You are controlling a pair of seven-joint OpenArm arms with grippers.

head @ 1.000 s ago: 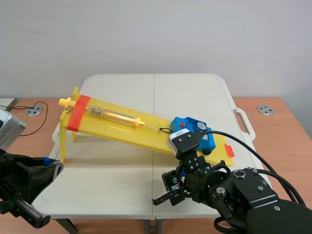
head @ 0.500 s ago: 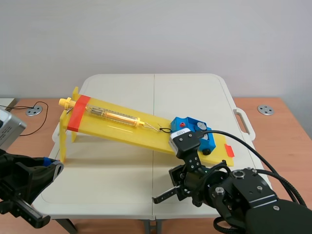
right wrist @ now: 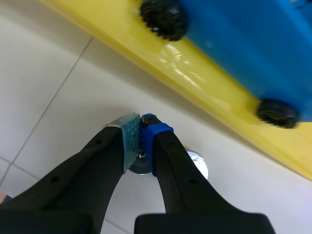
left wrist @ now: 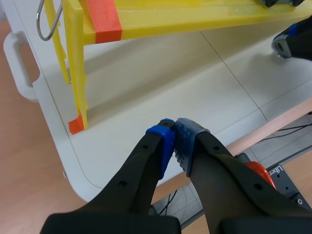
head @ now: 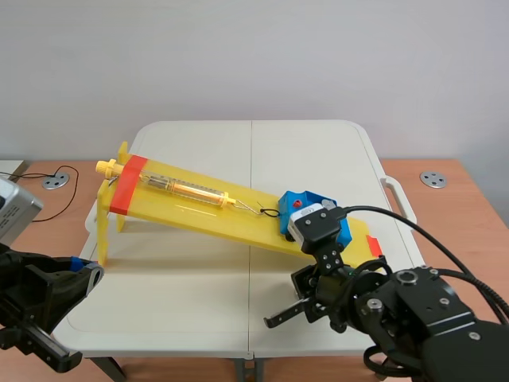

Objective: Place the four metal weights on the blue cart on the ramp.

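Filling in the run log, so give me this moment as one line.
left gripper: shut, near table edge | right gripper: shut beside metal weight, blue cart just ahead | weight not yet on cart

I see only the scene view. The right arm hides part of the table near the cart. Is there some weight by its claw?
Observer: Yes. The right wrist view shows a shiny metal weight, seemingly on the table, partly hidden by the right claw.
Operator: Is this claw open?
Observer: No, its pads meet, close to the yellow ramp where the blue cart stands.
Operator: And the left claw?
Observer: Shut on nothing; the ramp's leg stands ahead of it.
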